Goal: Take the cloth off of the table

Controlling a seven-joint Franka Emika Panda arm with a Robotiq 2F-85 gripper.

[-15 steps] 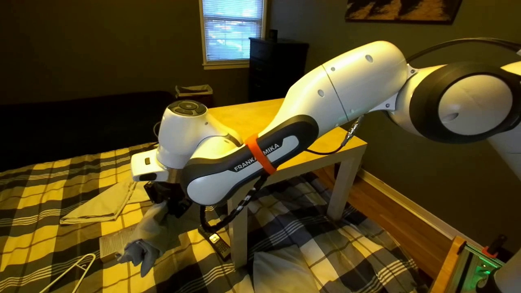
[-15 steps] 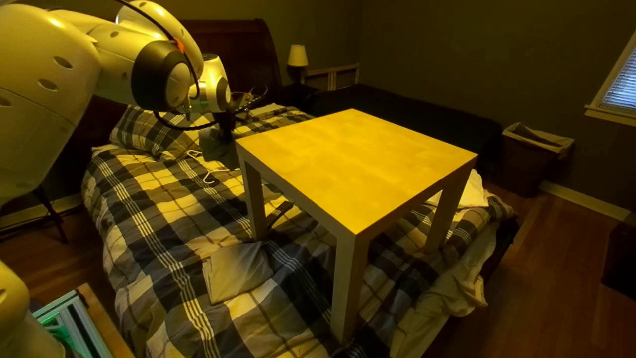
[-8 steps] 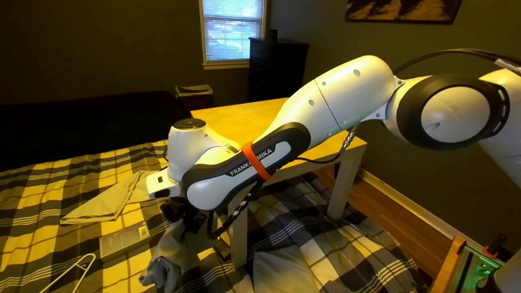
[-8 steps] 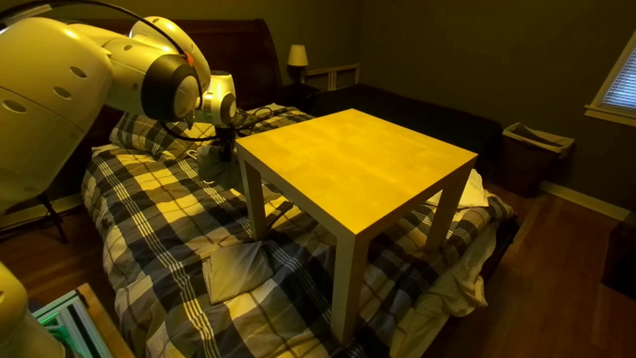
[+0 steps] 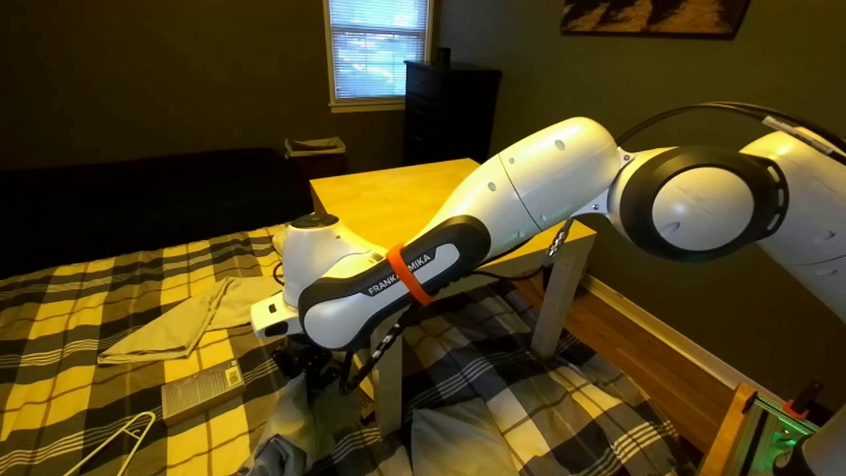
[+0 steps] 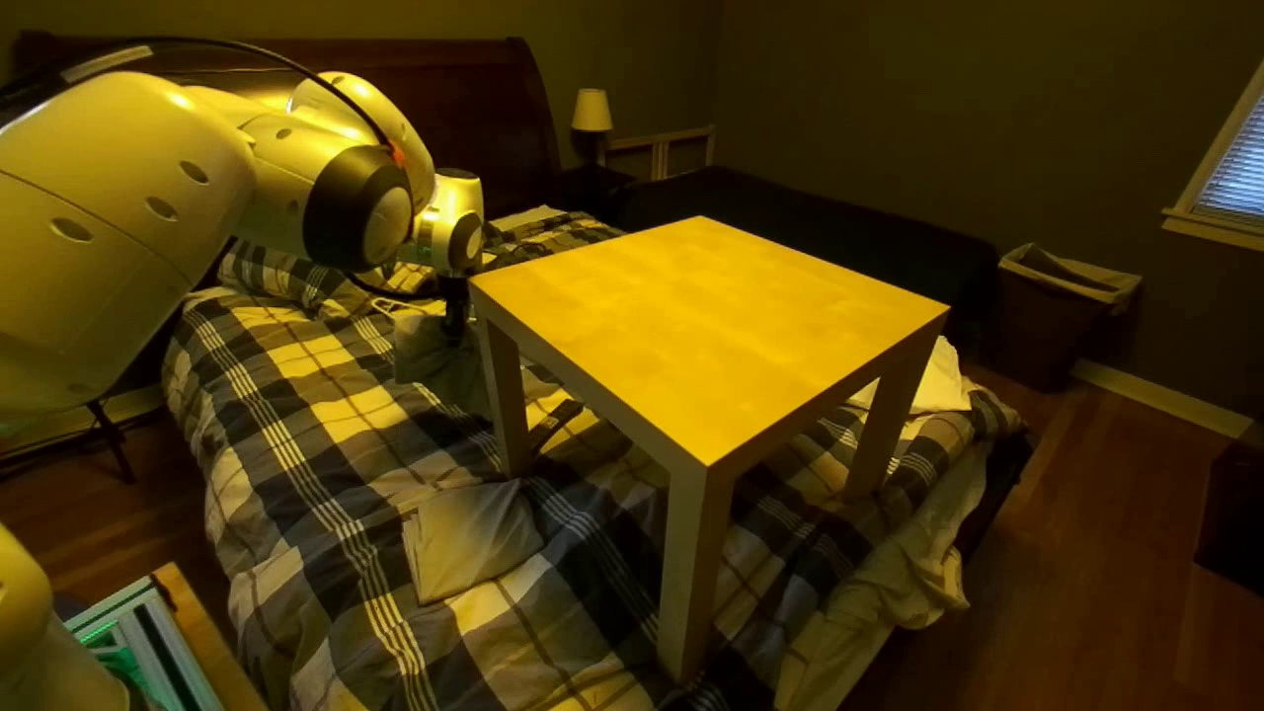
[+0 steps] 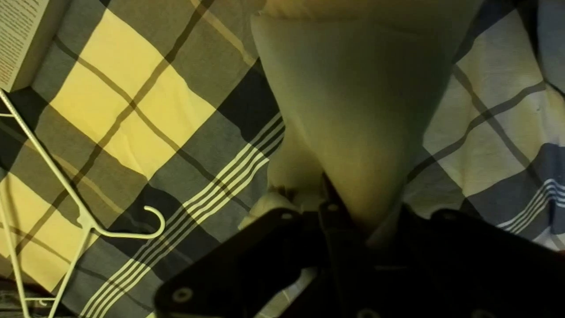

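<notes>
A grey-blue cloth (image 5: 291, 423) hangs from my gripper (image 5: 307, 370), over the checked bed beside the table. It also shows in an exterior view (image 6: 434, 360) and fills the top middle of the wrist view (image 7: 353, 88). My gripper, also in the wrist view (image 7: 366, 225), is shut on a gathered part of the cloth; the dark fingertips are partly hidden by it. The wooden table (image 6: 691, 336) has a bare top in the visible part; my gripper is beside its near leg, below top height. I cannot tell whether the cloth's lower end touches the bed.
A white hanger (image 7: 86, 221) and a book-like box (image 5: 201, 393) lie on the bed. A folded beige cloth (image 5: 165, 327) lies behind the box. A folded grey cloth (image 6: 474, 538) lies near a table leg (image 6: 504, 395). A dark phone (image 6: 553, 420) is under the table edge.
My gripper has moved down with the cloth and closer to the table leg. The box, hidden in part before, now shows whole. The cloth stays in the grip.
</notes>
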